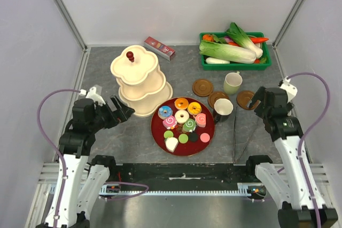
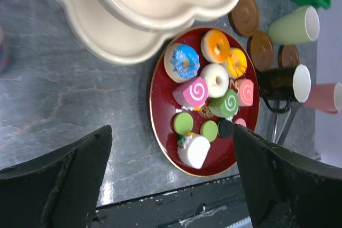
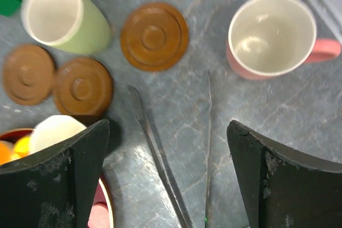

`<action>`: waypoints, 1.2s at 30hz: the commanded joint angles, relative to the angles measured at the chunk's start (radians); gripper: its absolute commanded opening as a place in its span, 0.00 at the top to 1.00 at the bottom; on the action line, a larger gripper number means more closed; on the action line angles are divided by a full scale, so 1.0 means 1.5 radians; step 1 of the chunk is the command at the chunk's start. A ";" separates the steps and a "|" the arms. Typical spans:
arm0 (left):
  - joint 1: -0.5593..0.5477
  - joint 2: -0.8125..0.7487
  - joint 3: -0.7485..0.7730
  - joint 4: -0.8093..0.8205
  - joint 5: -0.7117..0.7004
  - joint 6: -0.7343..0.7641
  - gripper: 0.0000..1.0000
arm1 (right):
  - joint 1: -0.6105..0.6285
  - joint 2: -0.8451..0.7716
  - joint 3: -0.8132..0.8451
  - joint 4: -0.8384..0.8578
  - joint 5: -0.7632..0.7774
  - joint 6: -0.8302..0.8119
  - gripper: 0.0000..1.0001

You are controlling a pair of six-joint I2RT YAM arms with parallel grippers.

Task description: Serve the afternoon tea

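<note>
The left gripper (image 2: 171, 133) hangs spread and empty near the sweets (image 2: 216, 79) on the red plate (image 2: 160, 109). The right gripper (image 3: 168, 126) is likewise spread, above the tongs (image 3: 152, 142).

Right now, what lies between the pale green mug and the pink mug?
One round brown coaster lies flat between the pale green mug and the pink mug, nearer the green one. The right wrist view shows it.

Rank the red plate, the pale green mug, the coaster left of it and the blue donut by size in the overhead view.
1. red plate
2. pale green mug and coaster: look about alike, unranked
3. blue donut
</note>
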 commanded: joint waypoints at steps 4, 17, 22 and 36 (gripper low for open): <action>0.003 0.012 -0.074 0.089 0.114 -0.034 0.01 | 0.000 0.071 -0.078 -0.044 0.031 0.079 0.02; 0.002 0.016 -0.098 0.113 0.130 -0.026 0.01 | -0.002 0.185 -0.173 0.071 0.057 0.186 0.02; 0.003 0.019 -0.091 0.113 0.109 -0.029 0.01 | -0.014 0.255 -0.196 0.135 0.058 0.172 0.03; 0.003 0.031 -0.082 0.106 0.097 -0.023 0.01 | -0.072 0.331 -0.243 0.236 0.025 0.153 0.27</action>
